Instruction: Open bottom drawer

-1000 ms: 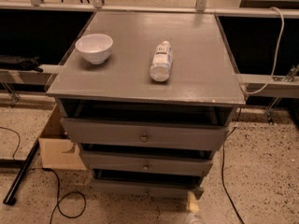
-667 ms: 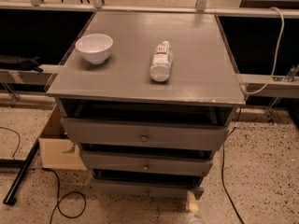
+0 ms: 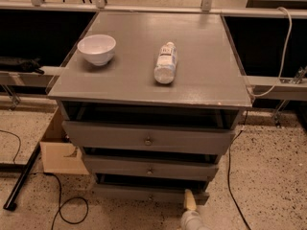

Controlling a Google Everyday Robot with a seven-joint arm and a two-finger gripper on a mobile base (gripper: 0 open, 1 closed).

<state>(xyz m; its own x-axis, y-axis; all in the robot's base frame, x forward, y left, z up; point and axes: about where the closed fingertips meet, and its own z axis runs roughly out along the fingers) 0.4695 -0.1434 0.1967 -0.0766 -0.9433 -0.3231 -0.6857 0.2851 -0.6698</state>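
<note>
The bottom drawer [image 3: 139,193] is the lowest of three in the grey cabinet [image 3: 144,75], near the floor. The gripper [image 3: 190,202] is by the drawer's right end; I cannot tell whether it is open or closed.

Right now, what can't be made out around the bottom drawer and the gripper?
Camera view:
- The bottom drawer: inside hidden in shadow beneath the middle drawer; knob too small to tell.
- The gripper: near the bottom drawer's right end, mostly cut off by the lower edge.
- The plastic bottle: label too small to read.
</note>
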